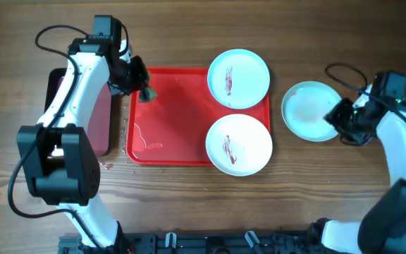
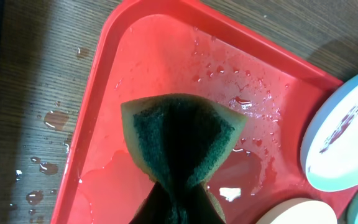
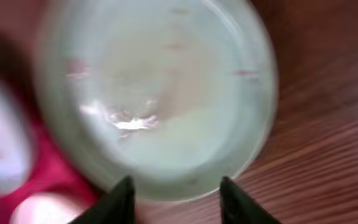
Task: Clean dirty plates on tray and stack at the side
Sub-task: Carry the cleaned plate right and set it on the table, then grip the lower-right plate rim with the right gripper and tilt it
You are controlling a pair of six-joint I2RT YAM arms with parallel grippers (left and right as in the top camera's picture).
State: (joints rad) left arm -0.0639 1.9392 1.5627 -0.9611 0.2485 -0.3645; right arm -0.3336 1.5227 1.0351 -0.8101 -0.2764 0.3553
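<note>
The red tray [image 1: 171,127] lies mid-table, wet with water. On its right side sit a pale turquoise plate [image 1: 239,77] and a white plate [image 1: 239,144], both with reddish-brown smears. A second turquoise plate [image 1: 309,111] lies on the wood right of the tray and looks wiped and wet; it also shows in the right wrist view [image 3: 160,93]. My left gripper [image 1: 145,90] is shut on a green-and-yellow sponge [image 2: 182,140] above the tray's far left corner. My right gripper [image 3: 176,193] is open and empty, just off that plate's right rim.
A dark red, black-rimmed smaller tray [image 1: 97,116] lies left of the red tray under my left arm. Water drops [image 2: 48,121] spot the wood beside the red tray's left edge. A black cable [image 1: 340,70] attached to the right arm loops in the air by its gripper.
</note>
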